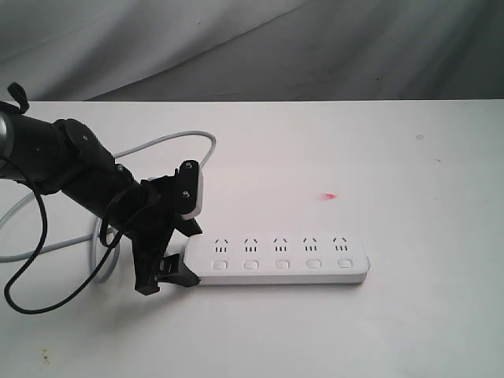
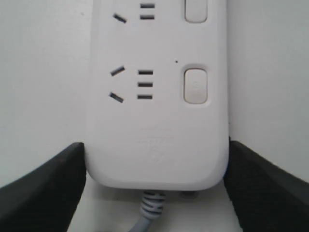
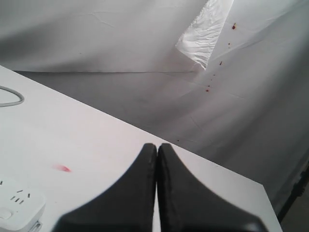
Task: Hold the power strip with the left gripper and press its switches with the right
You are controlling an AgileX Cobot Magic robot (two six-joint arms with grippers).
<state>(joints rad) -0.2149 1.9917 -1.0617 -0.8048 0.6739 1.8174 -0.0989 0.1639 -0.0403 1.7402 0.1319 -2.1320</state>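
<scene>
The white power strip [image 1: 279, 258] lies lengthwise on the table, its cord end at the left. Five square switches [image 1: 282, 264] run along its near side, and one switch [image 2: 195, 86] shows large in the left wrist view. My left gripper [image 1: 185, 252] is shut on the cord end of the power strip [image 2: 157, 121], a black finger [image 2: 58, 183] pressed against each long side. My right gripper [image 3: 157, 146] is shut and empty, held in the air off the strip's far end [image 3: 17, 203]. It is out of the exterior view.
The grey cord [image 1: 157, 146] loops back and left behind the left arm. A small red mark [image 1: 328, 196] sits on the table behind the strip. Grey cloth [image 1: 315, 47] hangs behind the table, whose far edge [image 3: 212, 162] shows in the right wrist view.
</scene>
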